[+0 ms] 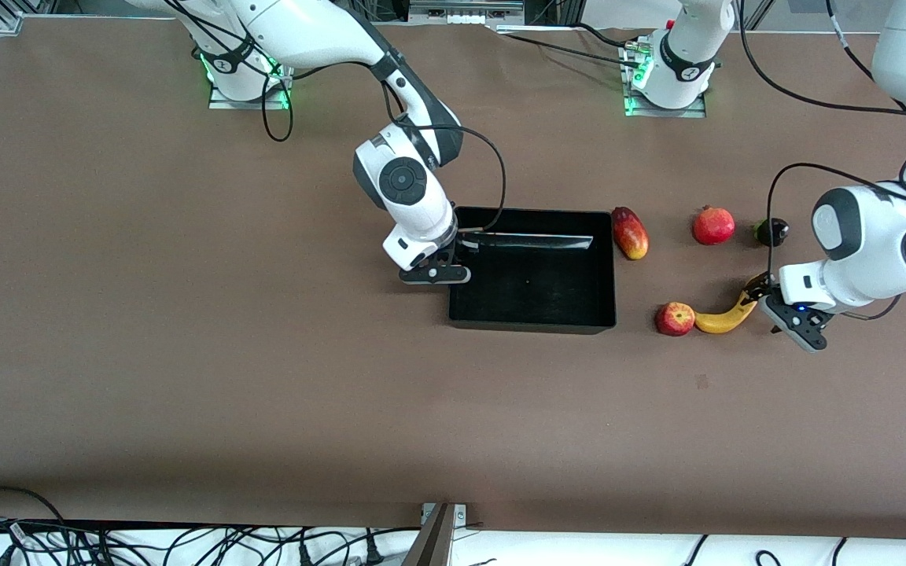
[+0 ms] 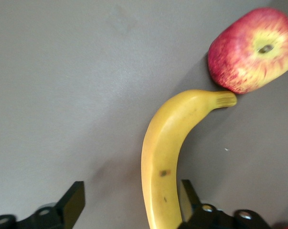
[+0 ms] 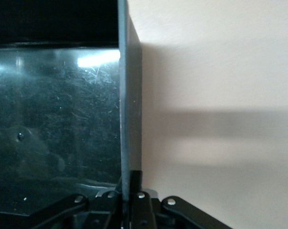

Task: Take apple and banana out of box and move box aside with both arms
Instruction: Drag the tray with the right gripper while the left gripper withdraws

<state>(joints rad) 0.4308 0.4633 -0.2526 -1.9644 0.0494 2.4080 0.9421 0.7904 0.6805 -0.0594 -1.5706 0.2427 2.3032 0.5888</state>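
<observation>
The black box point(image 1: 532, 324) lies mid-table. My right gripper point(image 1: 453, 263) is shut on the box's side wall point(image 3: 127, 95) at the right arm's end, one finger inside and one outside point(image 3: 130, 188). The yellow banana point(image 1: 724, 318) lies on the table toward the left arm's end, its tip touching the red-and-yellow apple point(image 1: 674, 318). My left gripper point(image 1: 764, 303) sits low over the banana's other end. In the left wrist view its fingers stand wide apart, open point(image 2: 132, 191), with the banana point(image 2: 165, 152) between them close to one finger, and the apple point(image 2: 251, 50) past the banana's tip.
Farther from the front camera than the apple and banana lie a red-yellow mango point(image 1: 630, 233) beside the box, a red pomegranate point(image 1: 713, 226) and a small dark fruit point(image 1: 771, 231). Cables run along the table's front edge point(image 1: 185, 542).
</observation>
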